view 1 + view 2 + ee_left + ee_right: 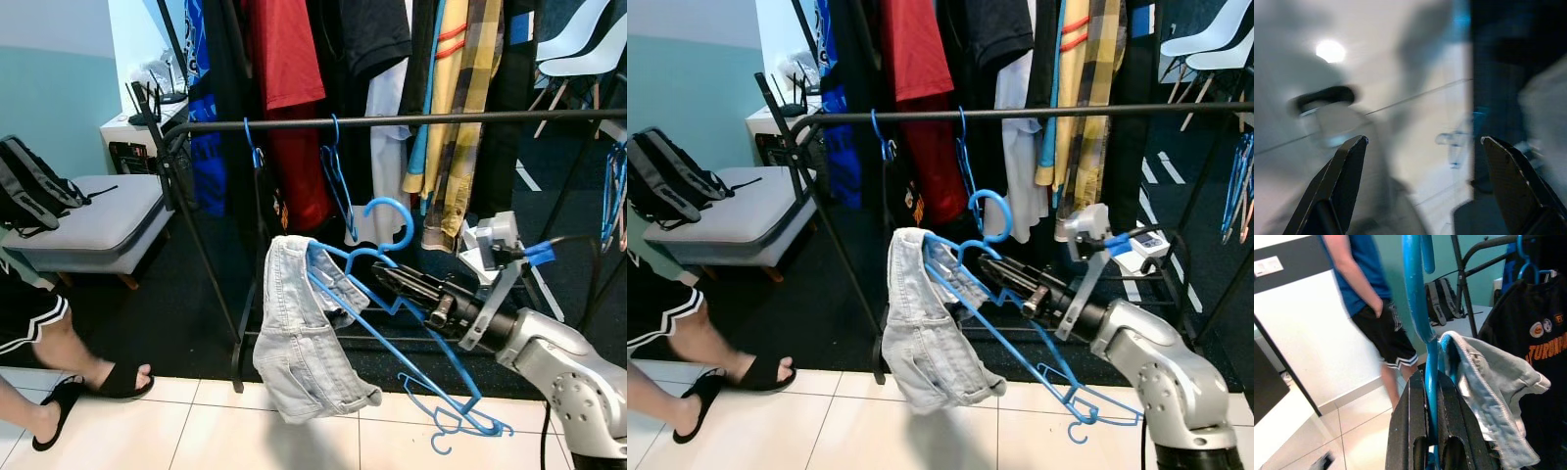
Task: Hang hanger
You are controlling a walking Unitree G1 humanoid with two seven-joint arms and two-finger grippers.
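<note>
With the right gripper (384, 277) pinching the blue hanger (387, 294) just below its hook, under the rail (392, 121), the shorts (299, 333) draped ahead of the fingers could slide off if it tilts; the left gripper (1420, 147) hangs spread.

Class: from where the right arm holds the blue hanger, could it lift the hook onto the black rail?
Probably yes: the right gripper has the blue hanger just below the black rail, with an open stretch between hung hangers.
</note>
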